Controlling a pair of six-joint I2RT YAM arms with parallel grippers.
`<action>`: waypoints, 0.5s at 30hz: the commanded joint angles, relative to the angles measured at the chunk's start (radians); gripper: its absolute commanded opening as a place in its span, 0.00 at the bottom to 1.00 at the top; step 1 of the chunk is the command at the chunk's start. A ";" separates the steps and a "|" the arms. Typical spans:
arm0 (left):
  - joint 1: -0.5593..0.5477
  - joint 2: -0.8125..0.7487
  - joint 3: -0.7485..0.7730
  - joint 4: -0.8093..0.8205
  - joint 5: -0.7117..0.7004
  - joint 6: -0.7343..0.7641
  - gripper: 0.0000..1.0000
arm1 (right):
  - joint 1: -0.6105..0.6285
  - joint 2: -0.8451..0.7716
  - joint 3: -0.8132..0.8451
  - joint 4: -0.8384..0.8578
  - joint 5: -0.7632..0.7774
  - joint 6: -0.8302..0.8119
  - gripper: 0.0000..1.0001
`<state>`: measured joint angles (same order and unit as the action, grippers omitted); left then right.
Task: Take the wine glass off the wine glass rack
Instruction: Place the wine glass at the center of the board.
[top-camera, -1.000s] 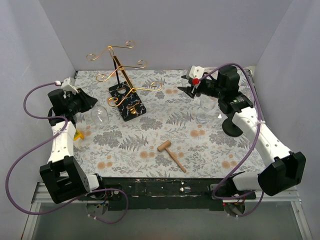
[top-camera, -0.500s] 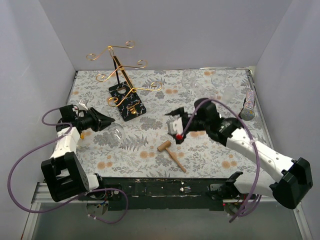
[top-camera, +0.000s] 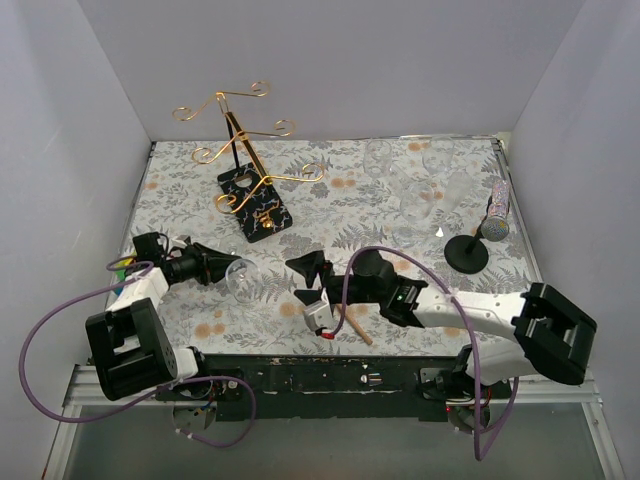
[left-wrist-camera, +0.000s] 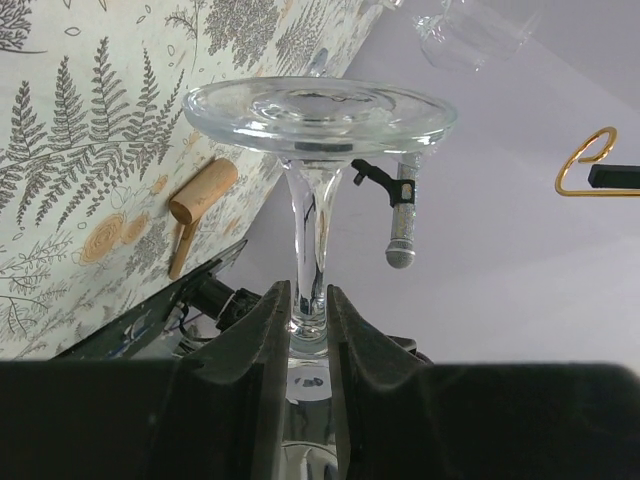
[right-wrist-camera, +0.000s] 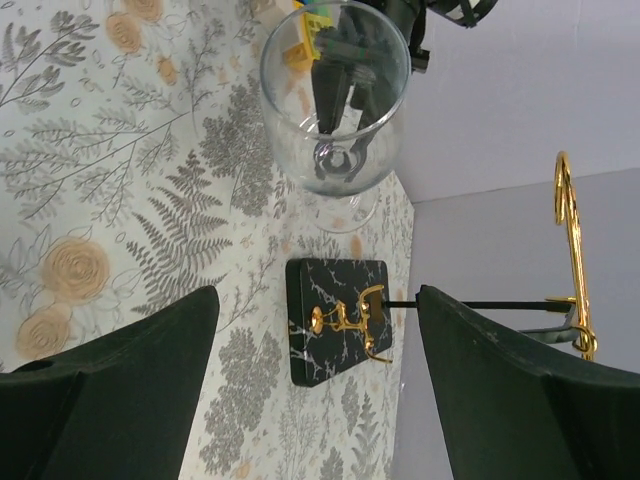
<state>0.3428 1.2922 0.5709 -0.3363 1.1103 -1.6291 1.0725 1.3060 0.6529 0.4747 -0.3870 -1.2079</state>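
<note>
We saw the wine glass (left-wrist-camera: 320, 110) off the wine glass rack (top-camera: 256, 205), held on its side in front of the rack's black base (slightly left of it). Its long axis lay roughly level, across the left gripper (left-wrist-camera: 308, 295), foot pointing back towards the rack, bowl towards the front edge of the table. That gripper's fingers pinched the stem. The right gripper (top-camera: 300, 281), also in front of the rack, was spread wide around nothing.
</note>
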 joint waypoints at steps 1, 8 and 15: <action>-0.002 -0.021 -0.011 -0.004 0.069 -0.066 0.00 | 0.032 0.082 0.083 0.245 0.059 0.077 0.88; -0.002 0.016 0.009 0.011 0.071 -0.110 0.00 | 0.047 0.199 0.204 0.161 0.019 0.061 0.89; -0.002 0.036 0.023 0.040 0.072 -0.133 0.00 | 0.078 0.272 0.284 0.117 0.017 0.119 0.89</action>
<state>0.3431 1.3334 0.5598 -0.3233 1.1152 -1.7325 1.1259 1.5459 0.8734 0.5953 -0.3546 -1.1248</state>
